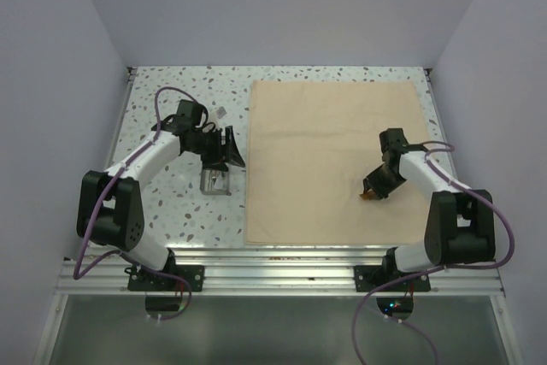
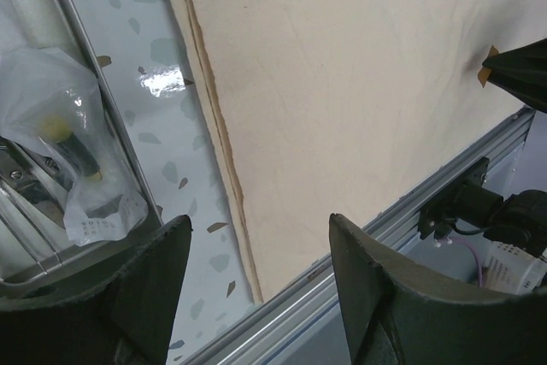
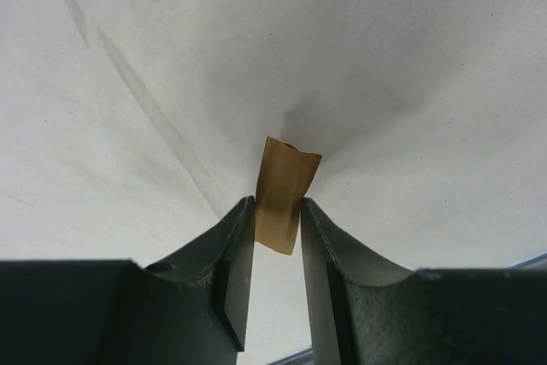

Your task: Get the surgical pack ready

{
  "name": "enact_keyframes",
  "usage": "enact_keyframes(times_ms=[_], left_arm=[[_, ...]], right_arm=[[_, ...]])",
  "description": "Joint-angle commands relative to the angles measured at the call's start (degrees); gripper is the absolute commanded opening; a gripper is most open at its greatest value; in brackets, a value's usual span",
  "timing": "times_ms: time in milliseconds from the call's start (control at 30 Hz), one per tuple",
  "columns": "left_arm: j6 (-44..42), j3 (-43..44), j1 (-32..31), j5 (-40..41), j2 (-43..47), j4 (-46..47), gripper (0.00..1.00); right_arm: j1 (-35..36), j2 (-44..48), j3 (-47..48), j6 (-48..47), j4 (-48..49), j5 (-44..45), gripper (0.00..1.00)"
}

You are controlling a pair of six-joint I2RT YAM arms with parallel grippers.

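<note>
Black fingers of the right gripper (image 3: 277, 211) stood at a narrow gap, both pads against a small amber-brown strip (image 3: 286, 173) sticking up off the large plain tan cloth sheet (image 1: 333, 134). It looked like a pinch on the strip, and the cloth lay flat under a shadow at the strip's far end. Couldn't tell whether the strip was tape stuck to the cloth or loose on it. The grip sat right of the cloth's centre, toward the near hem.

My read: the step was picking the strip up off the sheet. To do it well: clamp fully before any lift, keep the lift low and slow over the cloth, and stop if the strip slips between the pads. Otherwise the cloth could get dragged into a fold.

Left gripper (image 2: 258, 221) was wide open with nothing between its fingers, hovering by the sheet's left hem. The small rectangular grey metal tray (image 1: 214, 183) sat under it on the white speckled tabletop (image 1: 145, 74), off the cloth. A clear plastic bag (image 2: 60, 126) lay inside, contents too blurred to name.

In the way: the left arm and tray crowded the left hem, and the aluminium rail (image 1: 282, 258) ran along the near hem. That left little room at either hem.
</note>
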State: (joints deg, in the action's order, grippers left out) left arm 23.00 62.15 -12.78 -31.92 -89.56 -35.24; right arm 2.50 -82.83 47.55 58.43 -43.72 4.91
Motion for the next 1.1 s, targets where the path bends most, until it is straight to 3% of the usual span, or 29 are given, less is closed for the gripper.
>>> enact_keyframes(times_ms=[0, 300, 600, 833, 1067], left_arm=[[0.4, 1.3, -0.1, -3.3, 0.6, 1.8, 0.70], [4.6, -0.3, -0.9, -11.4, 0.2, 7.5, 0.71], [19.9, -1.9, -6.0, -21.5, -3.2, 25.5, 0.72], [34.9, 1.7, -14.2, -23.1, -9.7, 42.8, 0.71], [36.4, 4.0, -16.1, -19.6, -13.4, 43.4, 0.65]], right_arm=[[0.7, 1.8, 2.9, -0.7, -1.7, -0.7, 0.31], [6.1, -0.1, 7.2, -0.6, -2.3, -0.8, 0.29], [12.5, -3.1, 16.6, 0.1, -3.6, -1.7, 0.29], [17.1, -4.6, 23.5, 2.0, -4.0, -4.0, 0.29], [18.9, -5.4, 25.5, 2.0, -3.0, -5.0, 0.29]])
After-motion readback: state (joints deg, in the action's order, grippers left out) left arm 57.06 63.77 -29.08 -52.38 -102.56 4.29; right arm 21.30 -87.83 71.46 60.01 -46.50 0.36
